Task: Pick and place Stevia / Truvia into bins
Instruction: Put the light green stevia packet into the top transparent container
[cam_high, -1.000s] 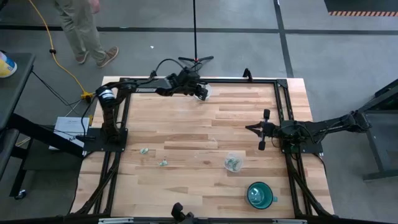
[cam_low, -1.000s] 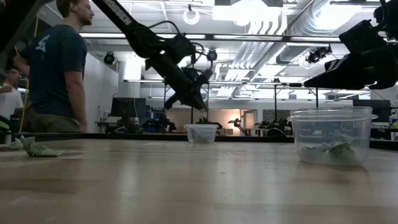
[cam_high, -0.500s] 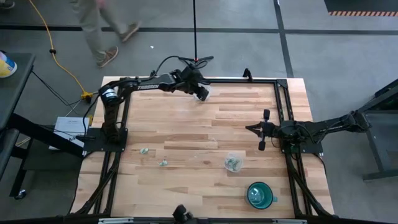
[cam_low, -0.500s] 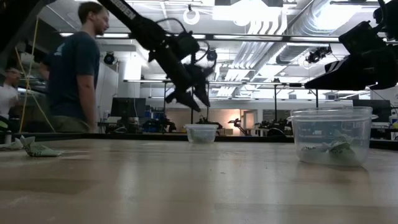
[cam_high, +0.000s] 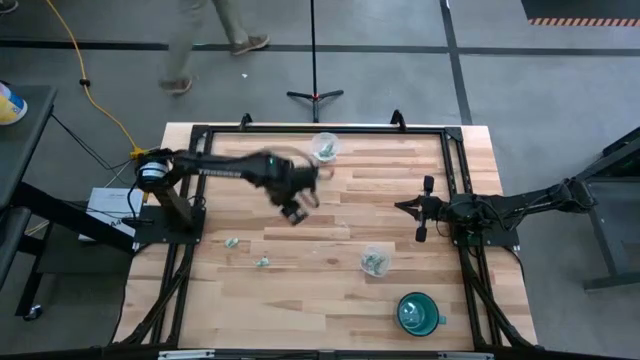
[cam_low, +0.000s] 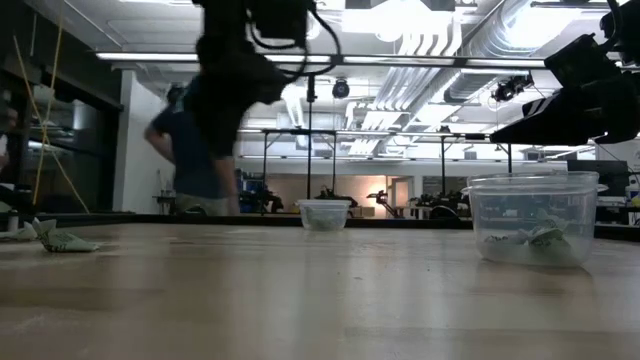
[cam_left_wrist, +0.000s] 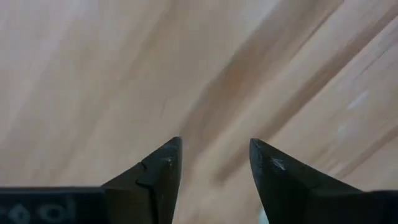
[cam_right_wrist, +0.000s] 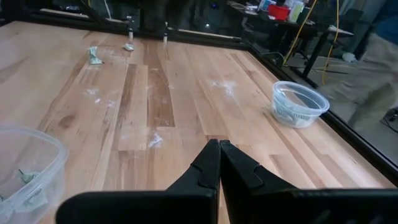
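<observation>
Two pale green-and-white packets (cam_high: 231, 241) (cam_high: 262, 262) lie crumpled on the wood at the near left; they also show in the right wrist view (cam_right_wrist: 94, 56). One clear cup (cam_high: 325, 147) stands at the far edge and another (cam_high: 375, 260) stands near the middle right; both hold packets. My left gripper (cam_high: 293, 210) hangs open and empty over bare wood left of centre, and it also shows in the left wrist view (cam_left_wrist: 211, 149). My right gripper (cam_high: 420, 210) waits at the right, shut and empty, and it also shows in the right wrist view (cam_right_wrist: 219, 146).
A teal mug (cam_high: 418, 313) stands near the front right edge. A black frame (cam_high: 300, 127) rims the table. A person walks on the floor beyond the far edge. Bare wood lies between the two cups.
My left gripper has swung from above the far cup toward the table's near edge and a little to the left, and now hangs over the wood left of centre. The person beyond the table has walked along the far side.
</observation>
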